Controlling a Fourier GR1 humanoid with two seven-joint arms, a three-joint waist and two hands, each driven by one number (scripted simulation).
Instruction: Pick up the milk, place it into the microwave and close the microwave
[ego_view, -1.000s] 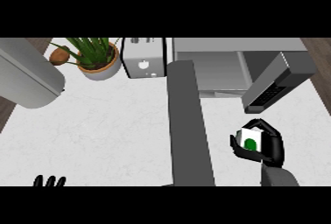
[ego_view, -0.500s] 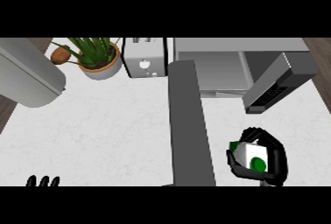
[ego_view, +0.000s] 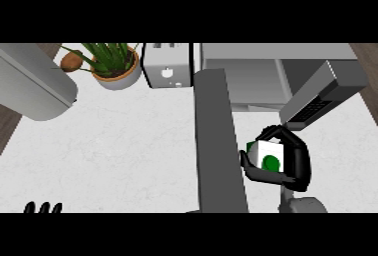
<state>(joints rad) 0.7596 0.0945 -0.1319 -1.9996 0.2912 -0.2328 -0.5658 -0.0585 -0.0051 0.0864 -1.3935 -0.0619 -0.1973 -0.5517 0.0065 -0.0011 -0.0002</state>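
Right of centre in the frame, the right robot hand (ego_view: 284, 162) curls around the milk (ego_view: 266, 156), held above the counter (ego_view: 133, 145). Carrying it upward into the open microwave (ego_view: 247, 82) probably calls for keeping the carton upright and clearing the door (ego_view: 325, 95). At lower left, the left robot hand (ego_view: 43, 208) rests open.

White milk (ego_view: 267, 155) carton with green dot, held above counter (right of grey door). Microwave (ego_view: 247, 82) at back, open, grey cavity showing.
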